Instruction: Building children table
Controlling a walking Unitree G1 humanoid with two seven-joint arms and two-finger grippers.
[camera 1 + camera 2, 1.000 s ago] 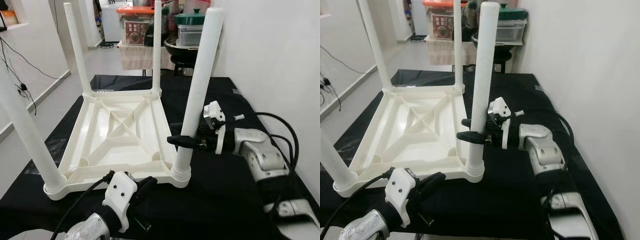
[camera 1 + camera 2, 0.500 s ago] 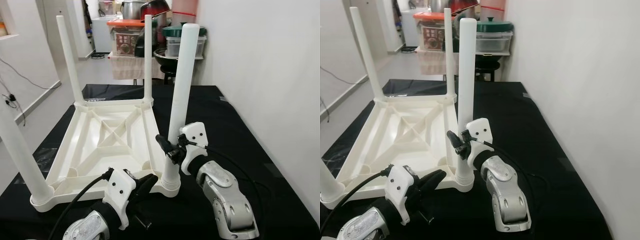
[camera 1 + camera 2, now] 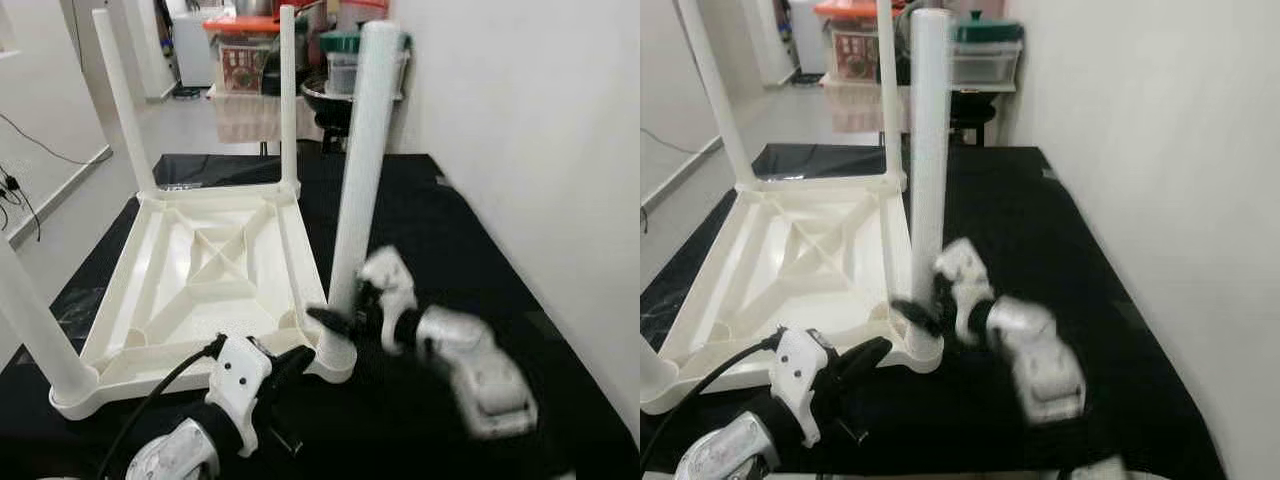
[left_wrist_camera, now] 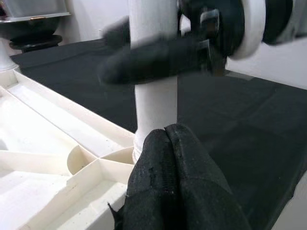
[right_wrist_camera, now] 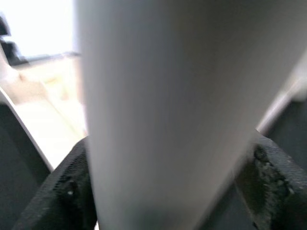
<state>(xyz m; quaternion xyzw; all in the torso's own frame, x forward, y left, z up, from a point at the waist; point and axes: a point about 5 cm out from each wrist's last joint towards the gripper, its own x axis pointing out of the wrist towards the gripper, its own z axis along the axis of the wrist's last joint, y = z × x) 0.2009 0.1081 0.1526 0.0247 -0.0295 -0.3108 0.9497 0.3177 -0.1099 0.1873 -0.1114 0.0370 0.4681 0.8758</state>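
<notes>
A white plastic children's table (image 3: 160,300) lies upside down on a black-covered worktop (image 3: 450,230), with its legs pointing up. My right gripper (image 3: 338,320) is shut around the near right leg (image 3: 360,150) just above its socket. It looks blurred. In the right wrist view this leg (image 5: 163,96) sits between the two black pads (image 5: 72,191). My left gripper (image 3: 292,362) is shut and holds nothing. It hovers in front of that same corner. In the left wrist view its fingertips (image 4: 165,143) point at the leg's base (image 4: 153,115).
A white wall (image 3: 540,150) runs close along the right. Behind the worktop stands a low table with storage boxes (image 3: 248,50) and pots. Bare floor and cables (image 3: 25,170) lie to the left. The near left leg (image 3: 30,320) rises by my left arm.
My right gripper has slid down the near right leg towards its base and the arm has swung round. The camera has shifted. My left gripper has stayed put.
</notes>
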